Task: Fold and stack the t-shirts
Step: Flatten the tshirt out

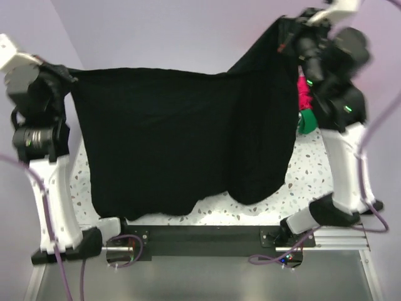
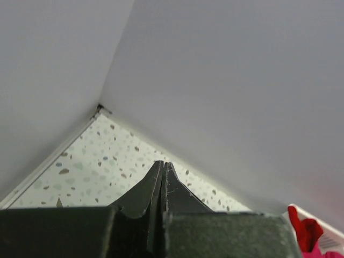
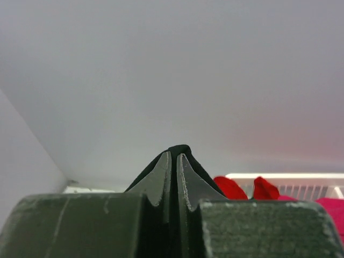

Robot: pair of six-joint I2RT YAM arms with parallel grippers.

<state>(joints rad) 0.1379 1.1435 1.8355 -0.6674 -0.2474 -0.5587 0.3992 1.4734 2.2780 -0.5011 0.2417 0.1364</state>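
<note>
L gripper (image 1: pixel 67 75), far left: fingers clenched tight. Top view shows a corner of the large plain black cloth t-shirt (image 1: pixel 182 138) going straight into it, tho its own wrist cam shows no cloth past the tips. Shirt hangs as a wide curtain btwn both arms, held edge lying L–R, its right end higher in the top view. Lower hem dangles over the near side of the speckled counter (image 1: pixel 301 172); touching or not, can't tell. R gripper (image 1: pixel 291 39): clamped on the other corner, black cloth poking out above its tips in the wrist cam. Just by that arm, magenta-pink shirt (image 1: pixel 305 94) & green shirt (image 1: pixel 308 122). Next prob. lowering to lay it flat: cloth is below both grippers, neither arm nearer.
</note>
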